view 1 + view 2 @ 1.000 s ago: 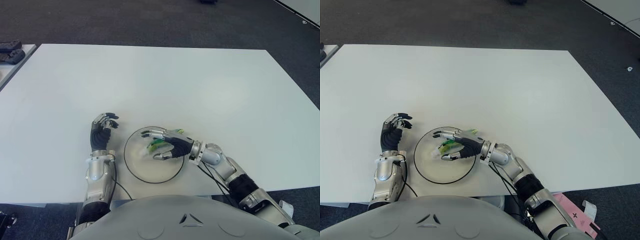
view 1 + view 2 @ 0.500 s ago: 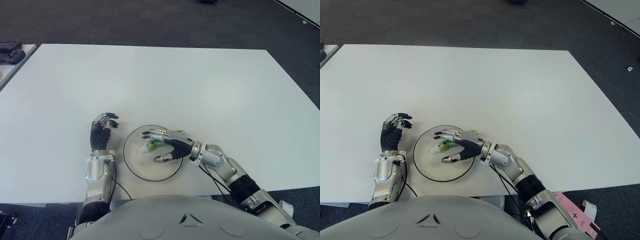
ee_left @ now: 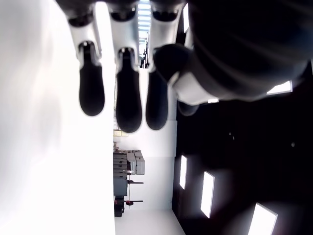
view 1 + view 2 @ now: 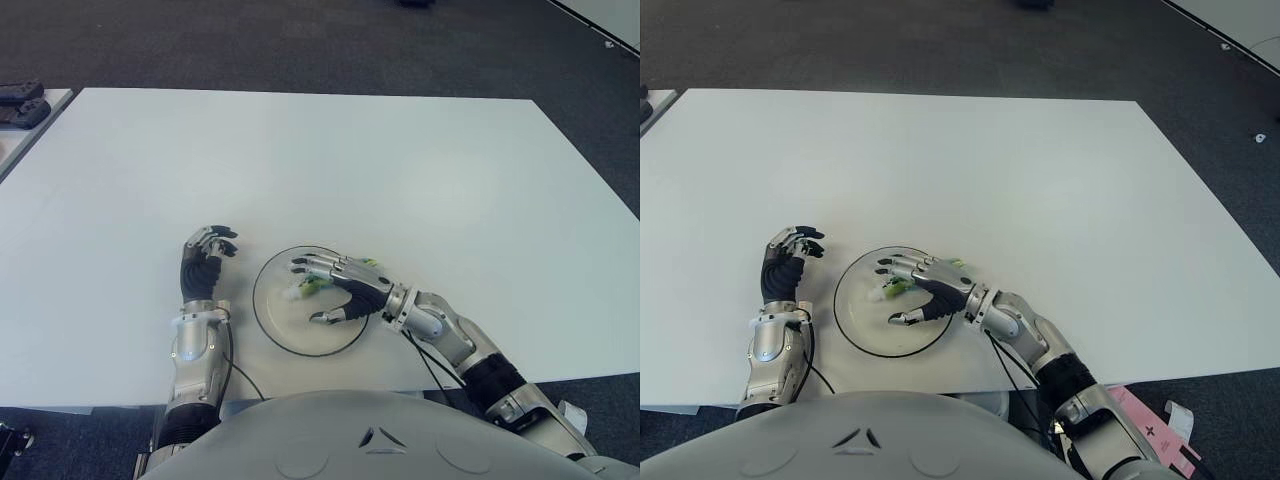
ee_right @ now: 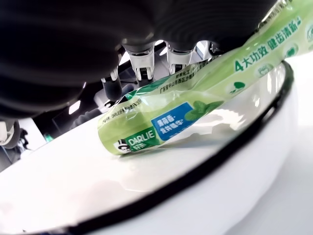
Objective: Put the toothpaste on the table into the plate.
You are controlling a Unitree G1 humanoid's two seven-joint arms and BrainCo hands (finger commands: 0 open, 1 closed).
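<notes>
White table [image 4: 420, 170]: right hand [image 4: 340, 290] slack-fingered above toothpaste [image 5: 195, 98] lying across plate [image 4: 268, 322] rim; withdrawal could drag it out; left hand [image 4: 203, 262] curled, empty.

one toothpaste tube [image 5: 195, 100] lying under the right hand [image 4: 345, 290], one plate [image 4: 275, 325] sitting beneath that hand, one table [image 4: 400, 170], two robot hands showing, left hand [image 4: 205, 255] beside the plate

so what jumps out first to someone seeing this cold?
The right hand spread over the black-rimmed plate near the table's front edge, with the green toothpaste tube lying in the plate under its opened fingers. The left hand shows just left of the plate, fingers curled, holding nothing.
</notes>
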